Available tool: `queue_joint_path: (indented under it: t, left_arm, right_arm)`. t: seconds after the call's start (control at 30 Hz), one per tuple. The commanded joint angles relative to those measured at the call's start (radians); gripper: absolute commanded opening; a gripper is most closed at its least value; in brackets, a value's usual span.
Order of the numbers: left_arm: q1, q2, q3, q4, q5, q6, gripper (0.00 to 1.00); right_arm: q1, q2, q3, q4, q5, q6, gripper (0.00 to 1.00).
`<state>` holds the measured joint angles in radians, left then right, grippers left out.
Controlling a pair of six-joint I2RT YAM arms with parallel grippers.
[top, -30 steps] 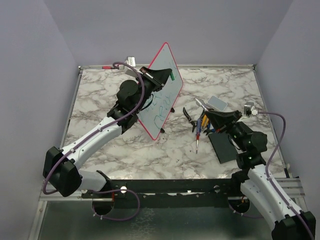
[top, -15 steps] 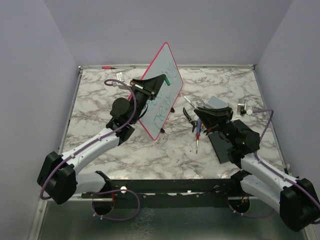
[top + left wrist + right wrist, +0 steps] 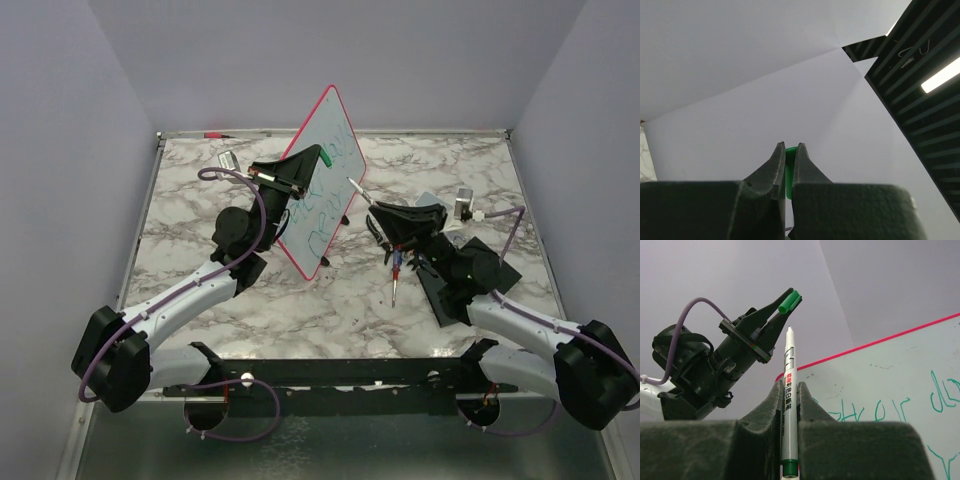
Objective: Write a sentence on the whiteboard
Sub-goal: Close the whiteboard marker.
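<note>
the whiteboard (image 3: 338,135) is pictured standing tilted on its edge near the middle of the marble worktop (image 3: 200,200), with green lettering scrawled across its face. a green cap (image 3: 789,301) is pinched between the pressed-together fingers of the left gripper (image 3: 318,157), which is raised beside the board's upper part. a white marker (image 3: 789,367) is clamped in the right gripper (image 3: 789,386), its bared tip pointed up near the cap; no contact with the board can be made out. a red-handled screwdriver (image 3: 396,275) and a black pad (image 3: 448,300) are seen lying on the worktop by the right arm.
</note>
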<state>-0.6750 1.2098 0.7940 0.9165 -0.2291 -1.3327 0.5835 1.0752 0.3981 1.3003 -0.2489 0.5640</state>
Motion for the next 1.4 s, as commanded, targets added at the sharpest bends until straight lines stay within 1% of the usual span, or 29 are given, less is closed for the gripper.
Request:
queue_joint_path:
  t: [0.0,0.17,0.47,0.93,1.37]
  left_arm:
    - [0.002,-0.017,-0.015,0.048,-0.018,-0.011,0.0]
    - [0.003,-0.013,-0.013,0.053,-0.016,-0.01,0.0]
    - [0.003,-0.002,-0.015,0.067,-0.006,-0.019,0.0]
    - [0.003,0.021,-0.018,0.086,0.011,-0.035,0.0]
    - [0.002,0.039,-0.022,0.097,0.013,-0.033,0.0]
  right_arm:
    - [0.041,0.028,0.051,0.047,0.057,-0.057,0.01]
    - [0.074,0.05,0.072,0.046,0.071,-0.077,0.01]
    - [0.094,0.086,0.107,0.037,0.083,-0.093,0.01]
    - [0.098,0.125,0.141,0.045,0.079,-0.107,0.01]
    - [0.099,0.126,0.147,0.045,0.093,-0.117,0.01]
